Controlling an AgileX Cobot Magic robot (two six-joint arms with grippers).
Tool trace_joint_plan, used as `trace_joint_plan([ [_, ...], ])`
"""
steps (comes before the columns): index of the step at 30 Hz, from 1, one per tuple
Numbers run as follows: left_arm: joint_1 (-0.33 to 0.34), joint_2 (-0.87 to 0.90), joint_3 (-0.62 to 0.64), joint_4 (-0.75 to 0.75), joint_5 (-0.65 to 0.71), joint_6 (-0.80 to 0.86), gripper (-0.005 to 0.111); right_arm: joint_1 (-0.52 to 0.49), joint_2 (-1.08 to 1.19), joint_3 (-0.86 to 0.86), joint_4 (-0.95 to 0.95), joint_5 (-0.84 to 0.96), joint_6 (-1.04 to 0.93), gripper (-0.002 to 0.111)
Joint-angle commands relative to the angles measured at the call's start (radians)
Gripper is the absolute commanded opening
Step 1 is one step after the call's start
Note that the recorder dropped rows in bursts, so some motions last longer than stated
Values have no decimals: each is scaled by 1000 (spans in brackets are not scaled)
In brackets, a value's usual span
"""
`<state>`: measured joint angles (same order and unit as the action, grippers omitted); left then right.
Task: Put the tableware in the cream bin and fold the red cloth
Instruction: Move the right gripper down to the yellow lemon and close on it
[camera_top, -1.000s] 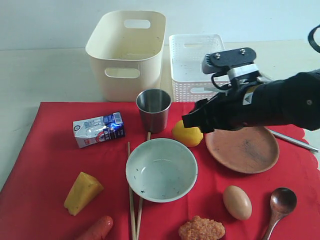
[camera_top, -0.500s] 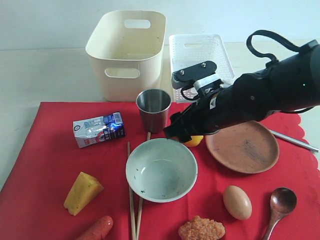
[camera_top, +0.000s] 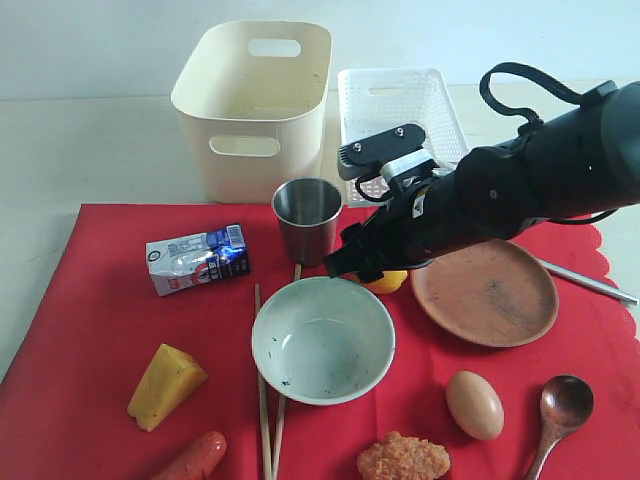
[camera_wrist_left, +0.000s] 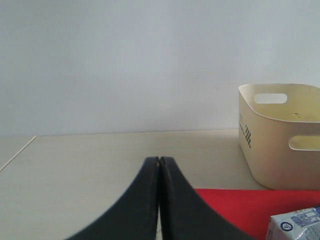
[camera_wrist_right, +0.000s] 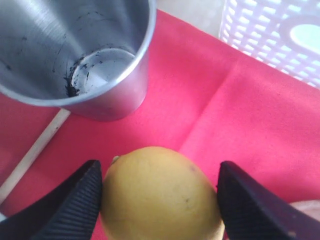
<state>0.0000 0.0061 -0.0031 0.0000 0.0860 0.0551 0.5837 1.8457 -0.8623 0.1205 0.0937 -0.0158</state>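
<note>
Straddled the lemon (camera_wrist_right: 160, 200) with the right gripper (camera_wrist_right: 160, 172) closed on it, at four o'clock of the steel cup (camera_top: 307, 215). Held the left gripper (camera_wrist_left: 159, 161) clenched, empty.

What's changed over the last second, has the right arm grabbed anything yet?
The right gripper swung left and down from above the plate to the lemon, now gripped between its fingers beside the steel cup. Nothing lifted; cup, bowl, plate and lemon stayed put.
</note>
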Motion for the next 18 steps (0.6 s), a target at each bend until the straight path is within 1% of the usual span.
trace_joint_plan([
  [1,1,-6,3,-14,2,1,3,-2,2,-4,-10,39,-9,43],
  [9,1,-6,3,-14,2,1,3,-2,2,-4,-10,43,-9,47],
  [16,1,-6,3,-14,2,1,3,-2,2,-4,-10,49,16,58],
  [18,1,-6,3,-14,2,1,3,-2,2,-4,-23,57,16,59],
])
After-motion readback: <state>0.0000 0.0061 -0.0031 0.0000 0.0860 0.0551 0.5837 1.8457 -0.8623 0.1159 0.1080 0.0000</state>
